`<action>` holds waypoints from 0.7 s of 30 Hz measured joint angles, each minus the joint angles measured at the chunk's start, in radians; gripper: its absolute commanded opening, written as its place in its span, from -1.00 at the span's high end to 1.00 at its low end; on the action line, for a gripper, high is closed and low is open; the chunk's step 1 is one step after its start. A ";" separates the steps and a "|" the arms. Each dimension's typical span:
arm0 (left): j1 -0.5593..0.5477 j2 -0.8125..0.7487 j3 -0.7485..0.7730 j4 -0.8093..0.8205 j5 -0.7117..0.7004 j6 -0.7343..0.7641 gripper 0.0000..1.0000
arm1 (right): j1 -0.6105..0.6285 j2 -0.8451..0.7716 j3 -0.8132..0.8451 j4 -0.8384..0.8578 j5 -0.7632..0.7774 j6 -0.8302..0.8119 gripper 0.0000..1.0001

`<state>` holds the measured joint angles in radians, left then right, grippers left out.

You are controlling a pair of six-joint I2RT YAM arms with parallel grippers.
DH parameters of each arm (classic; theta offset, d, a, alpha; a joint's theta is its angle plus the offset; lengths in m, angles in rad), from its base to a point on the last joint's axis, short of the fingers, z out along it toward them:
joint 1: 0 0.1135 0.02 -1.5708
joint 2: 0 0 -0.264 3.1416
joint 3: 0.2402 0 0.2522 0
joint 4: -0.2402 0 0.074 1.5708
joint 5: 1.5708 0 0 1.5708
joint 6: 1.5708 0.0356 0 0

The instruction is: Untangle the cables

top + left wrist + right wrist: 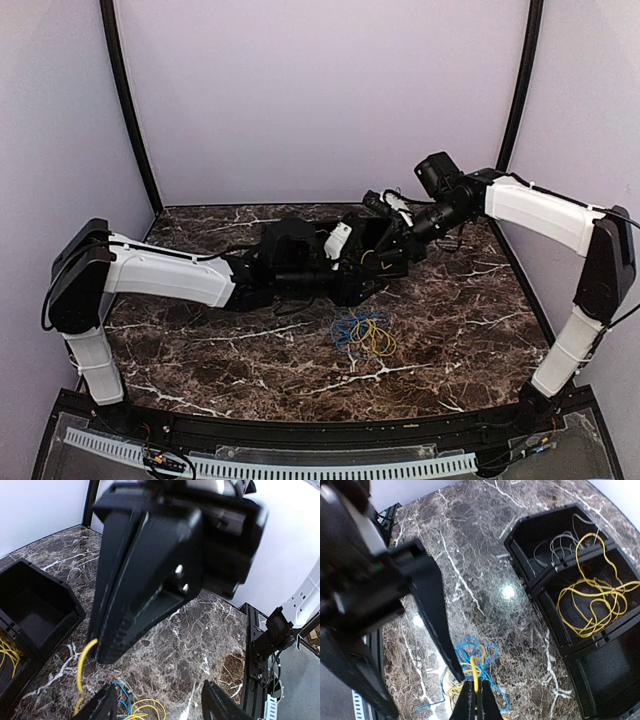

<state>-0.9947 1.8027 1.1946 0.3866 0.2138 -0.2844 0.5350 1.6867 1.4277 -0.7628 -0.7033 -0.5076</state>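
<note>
Closest to the left wrist lens, the left gripper (160,686) stood partly open, its two dark fingers (106,705) spread well apart with only marble showing between them and nothing gripped. From above, the left arm reached in from the left across the dark marble table (200,350) to the middle, over the black tray (517,555).

That tray had three compartments in a row. One end compartment held a few pale grey wires (560,547), the middle one held loose yellow loops (592,595), and the other end one looked bare.

The cables (365,333) lay as a small heap of blue and yellow loops on the table, nearer the arm bases than both grippers, slightly right of centre and apart from the tray. In the left wrist view, part of the heap showed between the spread fingers.

Further right, the right gripper (475,687) had its jaws pressed together on a single yellow cable (474,672). In its own wrist view, that strand ran from the closed tips straight toward the heap. In the left wrist view, it hung from the tip of the big black gripper and curved down toward the bundle. The two grippers met close together above the table, with the right arm coming in from the right.
</note>
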 measured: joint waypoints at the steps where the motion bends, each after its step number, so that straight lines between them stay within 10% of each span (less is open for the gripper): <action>1: -0.005 0.016 -0.004 0.031 0.003 0.003 -0.18 | 0.000 -0.010 0.018 -0.010 -0.014 -0.005 1.00; 9: -0.009 0.166 -0.049 0.258 -0.048 -0.019 0.36 | 0.000 -0.101 0.088 -0.077 -0.109 -0.023 1.00; 21: -0.009 0.278 -0.111 0.448 -0.152 -0.073 0.51 | 0.000 -0.264 0.299 -0.148 -0.240 -0.055 1.00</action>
<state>-1.0035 2.0811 1.0832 0.8349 0.0616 -0.3576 0.5350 1.4231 1.7264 -0.9104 -0.9436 -0.5629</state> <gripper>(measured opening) 0.267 0.018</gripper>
